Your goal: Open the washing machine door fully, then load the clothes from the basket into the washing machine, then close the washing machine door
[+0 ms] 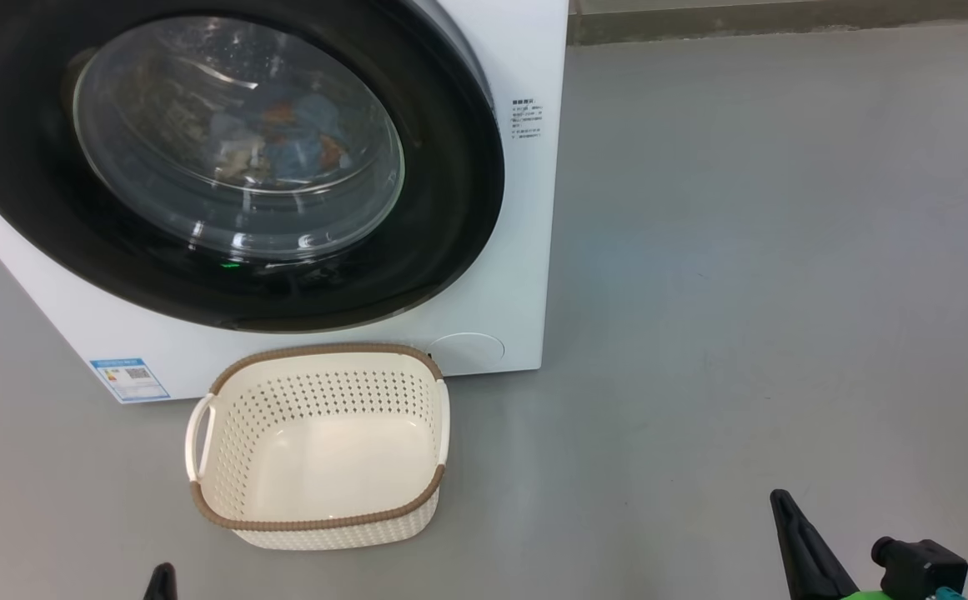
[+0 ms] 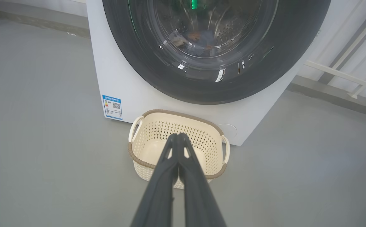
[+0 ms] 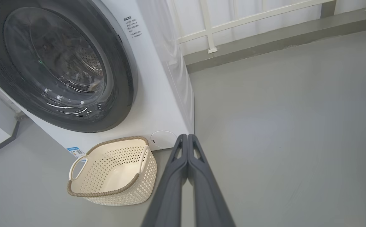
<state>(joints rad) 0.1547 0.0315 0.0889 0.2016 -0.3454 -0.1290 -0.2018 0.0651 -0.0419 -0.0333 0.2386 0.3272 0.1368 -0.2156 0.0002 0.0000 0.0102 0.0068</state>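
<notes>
Fingers, long, dark, matte: left gripper (image 2: 177, 136) pressed tip to tip, holding nothing, short of the basket and not touching it. Right gripper (image 3: 187, 136) likewise closed and bare, well to the basket's right above the smooth grey floor (image 1: 784, 250).

Small cream plastic rectangular basket (image 1: 325, 350): diamond perforations, brown woven-look rim, two loop handles, smooth bottom showing bare. Stands just before the machine, below the door.

Big white front-loading washing machine (image 1: 525, 250): blue energy sticker (image 1: 129, 379) with a QR code at the lower left, print too small to read. Dark text block (image 1: 527, 118) right of the door, unreadable. Round flush cover (image 1: 467, 350) at the lower right.

Large round washing machine door (image 1: 450, 167): glossy black rim, bulging clear glass, lying flat against the front.

Light-blue clothes (image 1: 300, 142) with orange patches: behind the glass, inside the perforated steel drum.
</notes>
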